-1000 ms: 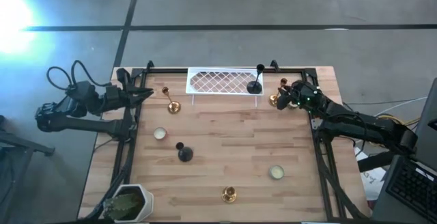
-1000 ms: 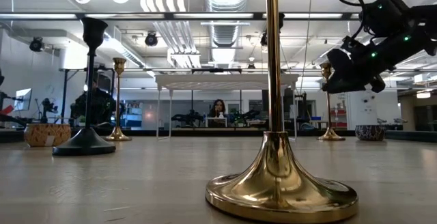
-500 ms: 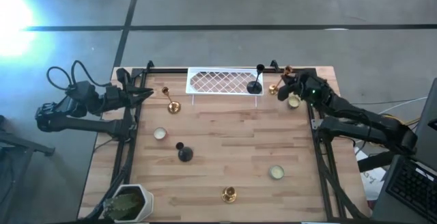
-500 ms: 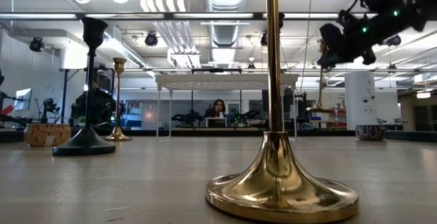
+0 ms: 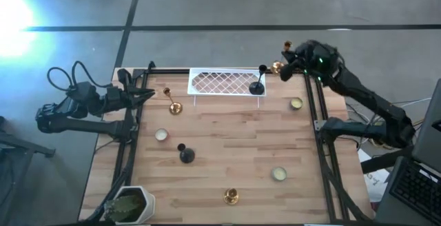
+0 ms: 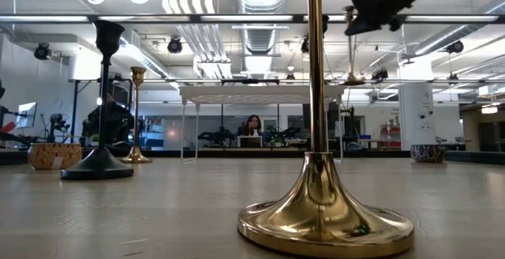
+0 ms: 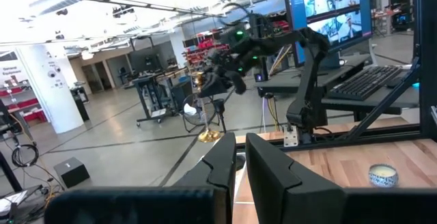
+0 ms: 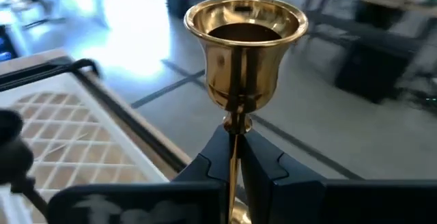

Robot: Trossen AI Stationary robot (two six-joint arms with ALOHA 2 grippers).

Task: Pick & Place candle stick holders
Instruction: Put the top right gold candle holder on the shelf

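Note:
My right gripper (image 5: 289,59) is shut on a tall slim gold candle stick holder (image 6: 349,50), high above the table's far right corner. It also shows in the right wrist view (image 8: 244,46). My left gripper (image 5: 148,94) is shut and empty at the table's far left edge. A black holder (image 5: 258,83) stands on the white lattice tray (image 5: 220,81) at the far edge. On the table stand a second gold holder (image 5: 172,103), a third (image 5: 231,197), another black one (image 5: 185,154), and three cream cups (image 5: 161,135) (image 5: 278,174) (image 5: 295,103). My right gripper pinches the gold holder's slim stem (image 8: 234,145) just below its cup, between the two fingers. The fingers come about level from the table's right side and lie across the stem. The holder is upright and lifted clear, its round base (image 6: 353,80) hanging below the fingers.
A white pot with a green plant (image 5: 131,204) stands at the near left corner. Black frame rails (image 5: 320,136) run along the table's left and right sides. In the low view the near gold holder (image 6: 316,133) fills the foreground.
My right gripper has risen and gone toward the table's far edge, newly shut on the gold holder. The holder has been lifted off the table at the far right and hangs clear. The cream cup beside that spot has come into view.

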